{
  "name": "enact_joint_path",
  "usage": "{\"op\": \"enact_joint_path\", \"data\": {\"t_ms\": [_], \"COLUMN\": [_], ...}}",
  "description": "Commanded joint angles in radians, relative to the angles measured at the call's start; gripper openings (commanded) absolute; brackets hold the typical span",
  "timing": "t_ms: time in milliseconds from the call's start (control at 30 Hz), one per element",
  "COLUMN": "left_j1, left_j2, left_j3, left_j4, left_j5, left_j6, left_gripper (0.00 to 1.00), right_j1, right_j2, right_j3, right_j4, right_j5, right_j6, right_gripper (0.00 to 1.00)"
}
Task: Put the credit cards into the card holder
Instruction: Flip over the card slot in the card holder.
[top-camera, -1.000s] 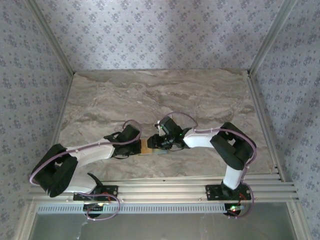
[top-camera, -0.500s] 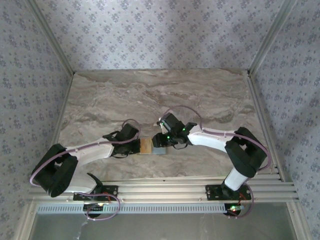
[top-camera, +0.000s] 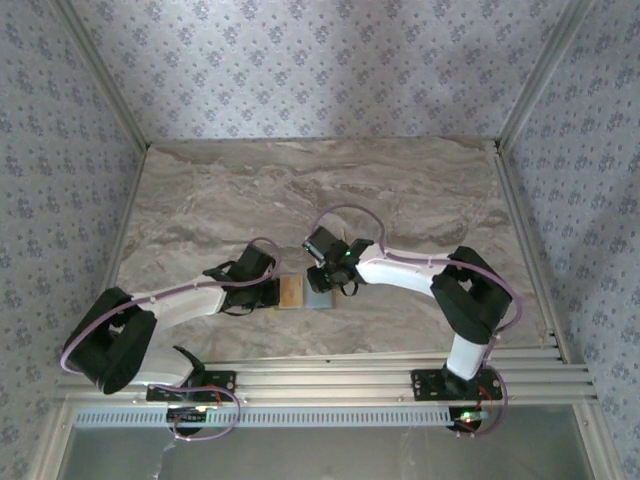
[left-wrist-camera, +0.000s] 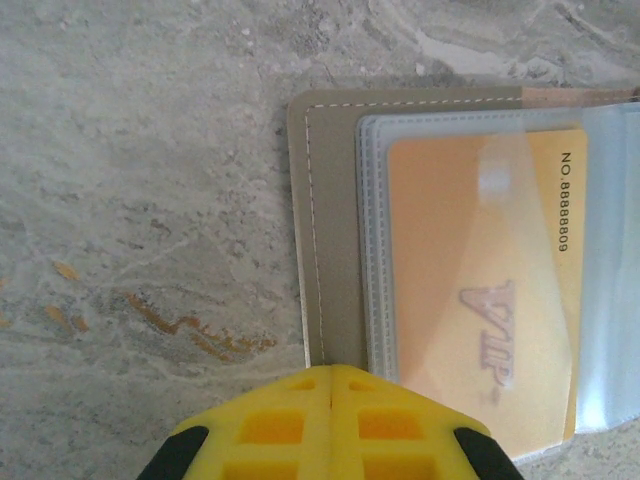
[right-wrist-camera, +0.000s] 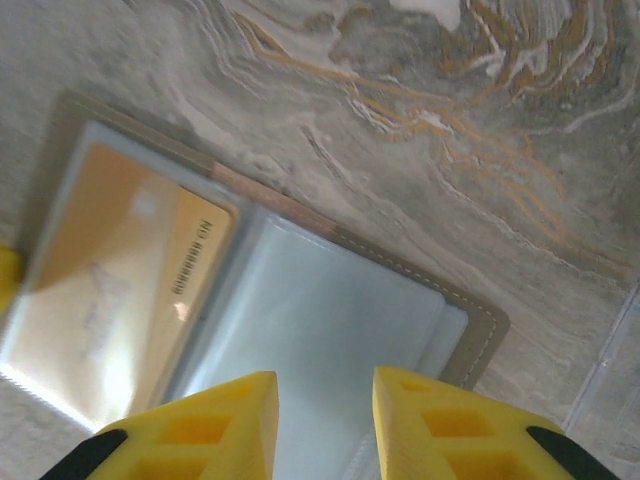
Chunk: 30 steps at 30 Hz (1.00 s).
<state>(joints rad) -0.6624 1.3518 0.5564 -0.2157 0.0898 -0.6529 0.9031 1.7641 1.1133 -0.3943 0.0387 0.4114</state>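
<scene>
The marble table (top-camera: 330, 190) carries everything. In the overhead view my left arm (top-camera: 180, 300) and right arm (top-camera: 420, 275) reach in from either side and meet near its middle, toward the near edge.

Between them the holder (top-camera: 318, 297) lies open and flat on the table, inside face up. In my left wrist view its gray stitched cover (left-wrist-camera: 330, 200) shows as a border around a clear plastic sleeve (left-wrist-camera: 372, 240). In my right wrist view the cover (right-wrist-camera: 482, 325) frames both halves of the spread.

One yellow-orange card (left-wrist-camera: 480, 290) sits inside the sleeve on the half nearer my left arm, with "VIP" and a number printed on it. The same card (right-wrist-camera: 110, 300) shows under the plastic in my right wrist view. The other pocket (right-wrist-camera: 310, 330) beside it looks pale blue-gray, with no card in it.

My left gripper (left-wrist-camera: 331, 400) has its two yellow fingers pressed together with nothing between them. Its tip sits at the outer edge of the holder's cover, on the card's side. I cannot tell whether it presses down on the cover or only hangs just above it.

My right gripper (right-wrist-camera: 325, 400) has its fingers (right-wrist-camera: 215, 420) apart with a clear gap, and it grips nothing. It hangs over the pale pocket of the holder. I cannot tell whether the tips touch the plastic.
</scene>
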Motion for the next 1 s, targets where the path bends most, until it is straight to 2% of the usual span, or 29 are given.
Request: {"op": "enact_joint_path", "data": {"t_ms": [0, 333, 967], "left_j1": [0.004, 0.004, 0.003], "left_j2": [0.017, 0.073, 0.053], "left_j3": [-0.014, 0.000, -0.005], "left_j4": [-0.015, 0.005, 0.000], "left_j5": [0.009, 0.041, 0.034], "left_j6": [0.024, 0.025, 0.026], "left_gripper": [0.05, 0.05, 0.05], "right_j1": [0.007, 0.008, -0.003], "right_j2": [0.030, 0.053, 0.132], "right_j3": [0.040, 0.064, 0.105], "right_j4": [-0.042, -0.048, -0.065], "right_j5": [0.073, 0.109, 0.138], "right_j6": [-0.024, -0.045, -0.054], "right_gripper": [0.37, 0.37, 0.38]}}
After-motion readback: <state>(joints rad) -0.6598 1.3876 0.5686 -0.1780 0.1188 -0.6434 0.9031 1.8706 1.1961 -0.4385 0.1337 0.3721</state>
